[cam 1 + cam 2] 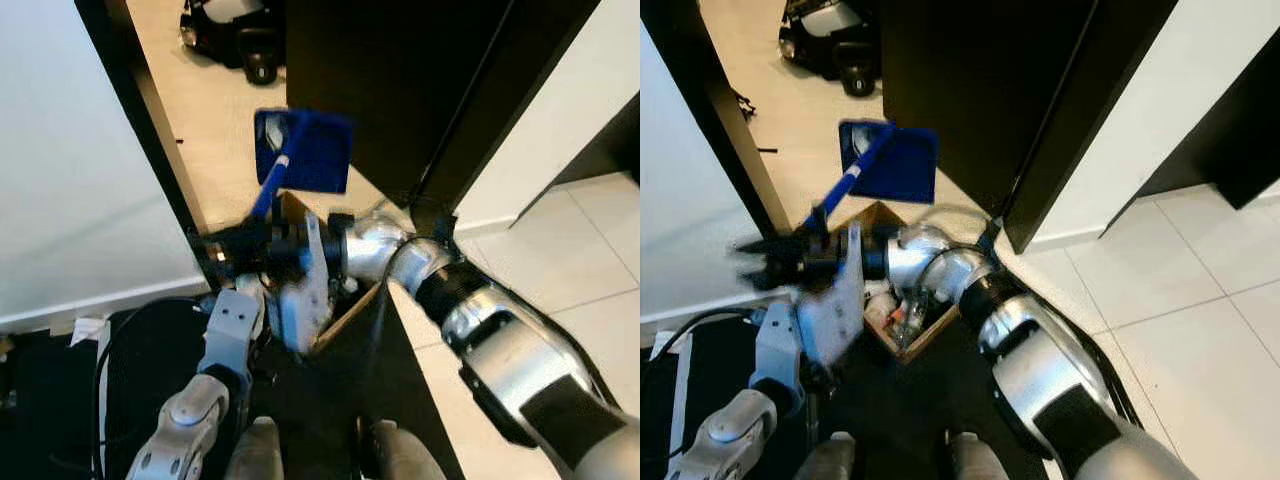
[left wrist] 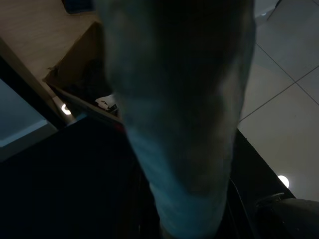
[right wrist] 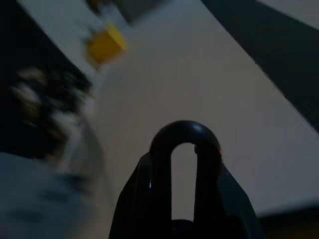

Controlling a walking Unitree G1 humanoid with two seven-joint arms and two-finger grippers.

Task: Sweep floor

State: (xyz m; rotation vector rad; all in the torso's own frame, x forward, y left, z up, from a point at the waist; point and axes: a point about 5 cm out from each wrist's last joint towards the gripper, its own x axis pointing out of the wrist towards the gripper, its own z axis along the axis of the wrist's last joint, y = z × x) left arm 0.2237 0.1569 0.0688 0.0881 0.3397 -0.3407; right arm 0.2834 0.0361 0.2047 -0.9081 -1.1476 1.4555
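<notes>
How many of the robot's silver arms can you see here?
2. The right arm reaches across from the right side towards the blue dustpan. The left arm rises at lower left, beside the cardboard box.

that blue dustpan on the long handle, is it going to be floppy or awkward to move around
The blue plastic dustpan with a long blue handle looks rigid and probably light, since the pan keeps a flat, square shape in the air. With the pan out at the far end, past the right gripper, it may swing or twist. Its smooth handle could slip.
</notes>
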